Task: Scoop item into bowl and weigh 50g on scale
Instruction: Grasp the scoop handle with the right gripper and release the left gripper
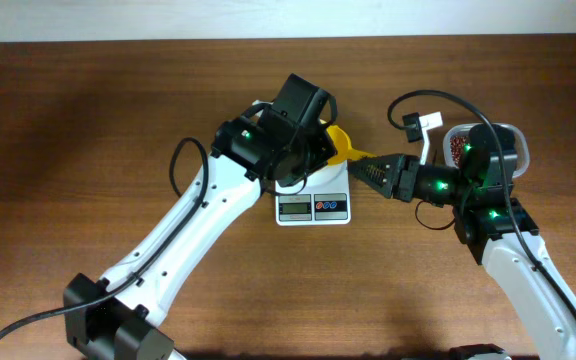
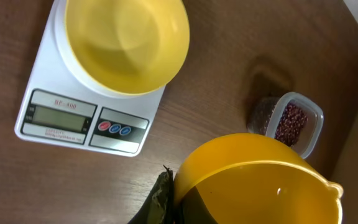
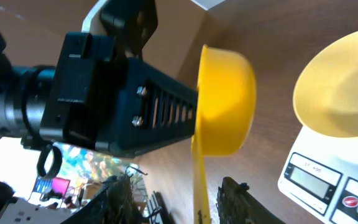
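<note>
overhead, on the brown wood table (image 1: 88, 100), left tool (image 3: 188, 115) clamps the yellow scoop (image 3: 225, 93), right tool (image 1: 366, 168) open around its handle (image 3: 199, 180).

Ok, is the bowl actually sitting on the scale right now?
Touching. The left wrist view shows the bowl resting on the white top of the scale, with no gap visible between them.
</note>
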